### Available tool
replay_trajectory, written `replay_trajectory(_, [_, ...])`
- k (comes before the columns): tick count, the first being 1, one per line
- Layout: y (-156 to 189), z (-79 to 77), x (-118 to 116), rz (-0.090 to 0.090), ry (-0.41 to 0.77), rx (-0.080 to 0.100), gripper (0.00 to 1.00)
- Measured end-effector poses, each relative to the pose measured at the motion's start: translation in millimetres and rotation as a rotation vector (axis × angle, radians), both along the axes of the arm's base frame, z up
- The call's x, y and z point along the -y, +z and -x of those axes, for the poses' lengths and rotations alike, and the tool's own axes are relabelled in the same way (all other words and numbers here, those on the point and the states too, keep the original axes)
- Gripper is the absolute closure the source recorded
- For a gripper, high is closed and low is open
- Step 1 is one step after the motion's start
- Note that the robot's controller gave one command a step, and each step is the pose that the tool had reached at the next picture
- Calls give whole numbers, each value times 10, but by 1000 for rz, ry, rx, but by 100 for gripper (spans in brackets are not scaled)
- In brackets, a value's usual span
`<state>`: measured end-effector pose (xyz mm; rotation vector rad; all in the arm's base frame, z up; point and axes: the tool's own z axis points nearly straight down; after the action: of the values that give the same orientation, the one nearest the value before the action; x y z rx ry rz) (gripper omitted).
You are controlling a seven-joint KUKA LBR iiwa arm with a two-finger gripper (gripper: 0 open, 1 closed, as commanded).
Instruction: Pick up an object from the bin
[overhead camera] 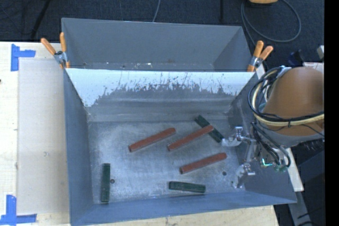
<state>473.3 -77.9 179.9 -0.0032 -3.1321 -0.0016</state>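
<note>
The jaws are hanging wide and empty at the right of the bin, just beside the nearest brown stick; I'd be turning them to straddle its narrow width.

Robot wrist: rounded orange-brown cover ringed by looped black, white and yellow cables; below it, a silver metal two-finger gripper beside a small green light.

Scuffed matt metal bin, matt brown sticks
</note>
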Motion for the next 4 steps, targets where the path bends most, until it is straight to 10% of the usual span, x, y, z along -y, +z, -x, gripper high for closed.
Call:
replay_trajectory(2, [-443, -171, -12, 2, 62, 14, 0])
replay_trajectory(3, [-1047, -524, -34, 3, 98, 23, 100])
replay_trajectory(4, [-1047, -524, -34, 3, 99, 23, 100])
